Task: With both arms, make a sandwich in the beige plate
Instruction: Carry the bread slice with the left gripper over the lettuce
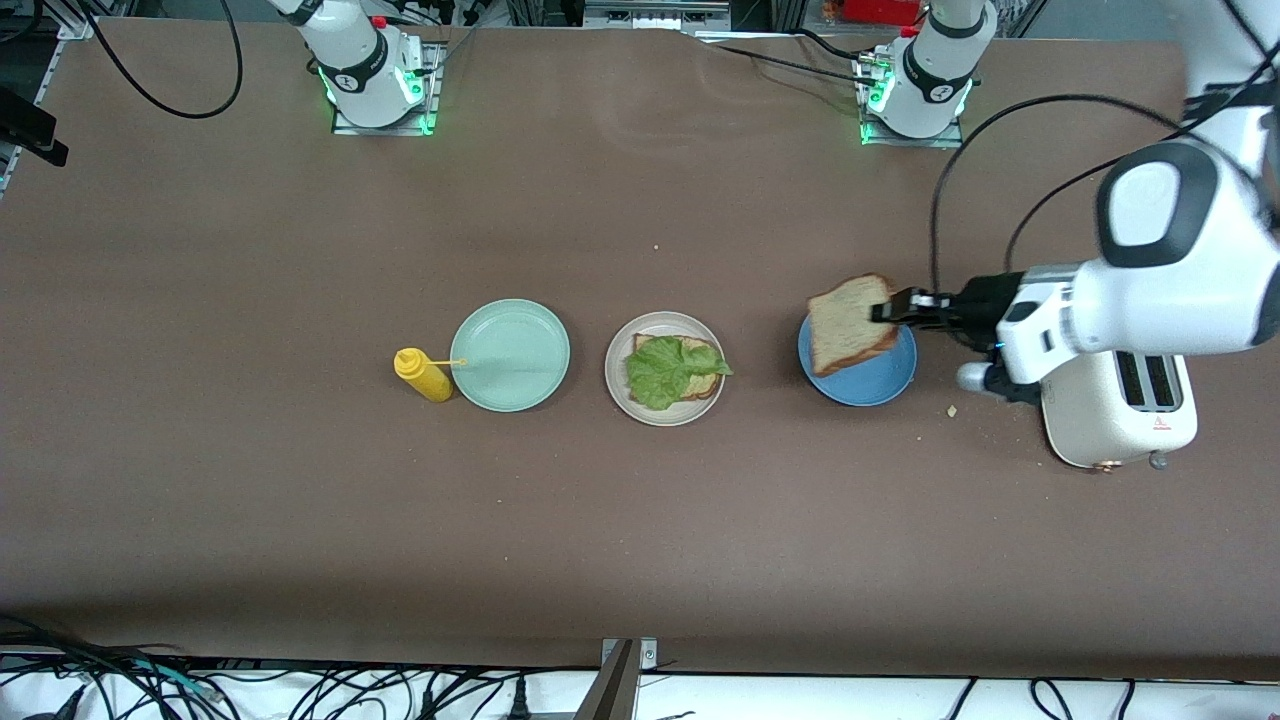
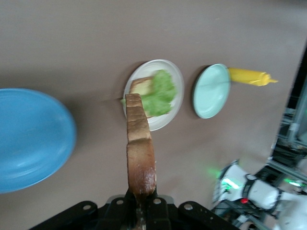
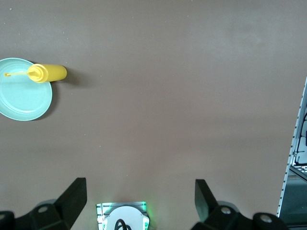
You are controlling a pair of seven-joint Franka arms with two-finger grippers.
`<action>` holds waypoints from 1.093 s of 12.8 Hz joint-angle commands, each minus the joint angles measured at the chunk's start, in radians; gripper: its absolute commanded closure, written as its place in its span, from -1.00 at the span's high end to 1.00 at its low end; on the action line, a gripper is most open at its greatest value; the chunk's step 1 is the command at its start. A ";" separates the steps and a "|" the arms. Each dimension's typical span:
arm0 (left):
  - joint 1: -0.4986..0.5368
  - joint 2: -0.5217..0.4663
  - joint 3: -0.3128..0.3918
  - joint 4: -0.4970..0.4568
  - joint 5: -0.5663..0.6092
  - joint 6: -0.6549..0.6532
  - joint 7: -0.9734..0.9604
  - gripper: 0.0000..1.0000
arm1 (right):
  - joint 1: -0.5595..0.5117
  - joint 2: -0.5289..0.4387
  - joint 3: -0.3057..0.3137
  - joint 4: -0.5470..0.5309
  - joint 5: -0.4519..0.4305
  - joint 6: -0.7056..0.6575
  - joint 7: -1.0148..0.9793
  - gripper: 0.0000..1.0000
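Bottom slice (image 1: 700,372): I see only its edges, lettuce (image 1: 668,370) covers most of it.
Blue plate (image 1: 868,382): part hidden under the held slice (image 1: 850,322); cut off by the left wrist view's edge.
Left gripper (image 2: 140,207): fingertips hidden by the slice's crust.
Toaster (image 1: 1125,415): top end hidden under the left arm.

My black left gripper (image 1: 886,309) holds a tan, brown-crusted bread slice (image 1: 850,325) over the blue plate (image 1: 870,385). Green lettuce (image 1: 668,368) covers toast on the beige plate (image 1: 622,385). Mustard bottle (image 1: 424,374): yellow.
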 commanded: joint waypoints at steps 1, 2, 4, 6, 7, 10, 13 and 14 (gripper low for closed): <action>-0.056 0.105 0.003 0.019 -0.176 0.085 -0.002 -1.00 | 0.003 -0.004 0.002 0.015 -0.010 -0.024 -0.002 1.00; -0.087 0.134 0.003 0.015 -0.262 0.108 0.010 -1.00 | 0.003 -0.004 0.004 0.015 -0.010 -0.024 -0.002 1.00; -0.119 0.185 0.003 0.015 -0.355 0.157 0.016 -1.00 | 0.003 -0.004 0.007 0.015 -0.010 -0.027 -0.002 1.00; -0.133 0.246 0.003 0.019 -0.396 0.201 0.120 -1.00 | 0.003 -0.004 0.008 0.015 -0.011 -0.029 -0.001 1.00; -0.141 0.286 0.003 0.008 -0.468 0.202 0.219 -1.00 | 0.003 -0.004 0.008 0.015 -0.013 -0.029 -0.001 1.00; -0.164 0.364 0.004 -0.017 -0.588 0.217 0.442 -1.00 | 0.003 -0.004 0.023 0.018 -0.019 -0.032 -0.002 1.00; -0.164 0.430 0.004 -0.018 -0.594 0.223 0.553 -1.00 | 0.003 -0.004 0.025 0.018 -0.017 -0.030 -0.003 1.00; -0.165 0.444 0.003 -0.017 -0.594 0.226 0.556 -1.00 | 0.003 -0.004 0.024 0.018 -0.016 -0.032 -0.002 1.00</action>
